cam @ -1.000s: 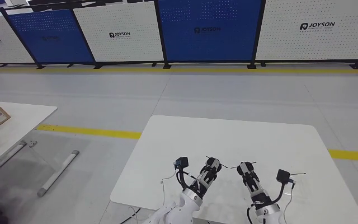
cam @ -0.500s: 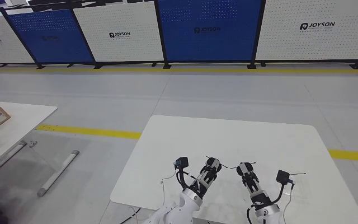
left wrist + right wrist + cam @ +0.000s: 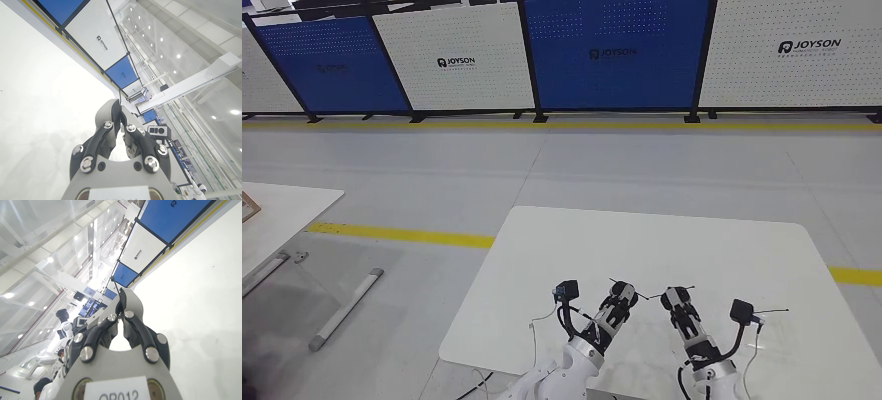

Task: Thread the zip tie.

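Right gripper (image 3: pixel 121 299), pinching a zip tie (image 3: pixel 115 282), has edged toward the left gripper (image 3: pixel 119 109), likewise pinching another.

Logos on wall panels (image 3: pixel 787 70); numbered sticker (image 3: pixel 115 387) on wrist mount (image 3: pixel 121 366).

The zip ties are black, the left gripper (image 3: pixel 119 108) and right gripper (image 3: pixel 121 294) grey with black pads (image 3: pixel 115 114), the table (image 3: pixel 662 240) white, the dotted panels (image 3: pixel 617 50) blue and white.

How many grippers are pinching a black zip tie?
2. The left gripper and the right gripper, side by side over the white table, each shut on its own zip tie.
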`<state>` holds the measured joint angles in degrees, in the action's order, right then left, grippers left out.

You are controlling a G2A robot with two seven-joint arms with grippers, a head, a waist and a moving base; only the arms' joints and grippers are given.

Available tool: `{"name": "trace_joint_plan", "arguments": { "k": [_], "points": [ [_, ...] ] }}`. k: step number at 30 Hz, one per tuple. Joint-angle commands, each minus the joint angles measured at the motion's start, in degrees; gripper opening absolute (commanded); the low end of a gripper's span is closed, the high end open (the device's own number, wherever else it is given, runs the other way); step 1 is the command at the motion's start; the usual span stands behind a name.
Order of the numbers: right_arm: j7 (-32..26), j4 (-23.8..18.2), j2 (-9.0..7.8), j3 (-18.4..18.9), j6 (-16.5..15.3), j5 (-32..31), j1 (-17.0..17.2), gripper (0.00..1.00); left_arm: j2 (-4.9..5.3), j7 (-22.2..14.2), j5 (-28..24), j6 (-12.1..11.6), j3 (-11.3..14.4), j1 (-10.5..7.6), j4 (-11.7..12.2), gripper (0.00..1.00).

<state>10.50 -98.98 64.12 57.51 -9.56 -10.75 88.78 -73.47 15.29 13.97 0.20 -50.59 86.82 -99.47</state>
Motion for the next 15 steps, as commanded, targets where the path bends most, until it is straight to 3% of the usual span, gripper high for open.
{"name": "trace_joint_plan", "arguments": {
  "k": [1,9,15],
  "points": [
    [0.4,-0.1,0.1,0.4,-0.3,-0.2,0.4,0.0,0.0,0.0,0.0,0.0,0.0,0.0,0.0,0.0],
    [-0.5,-1.5,0.13,2.7,-1.4,-1.0,2.8,0.0,0.0,0.0,0.0,0.0,0.0,0.0,0.0,0.0],
    [-1.4,-0.8,0.75,2.3,-0.6,-1.2,2.0,0.0,0.0,0.0,0.0,0.0,0.0,0.0,0.0,0.0]
  ]
}}
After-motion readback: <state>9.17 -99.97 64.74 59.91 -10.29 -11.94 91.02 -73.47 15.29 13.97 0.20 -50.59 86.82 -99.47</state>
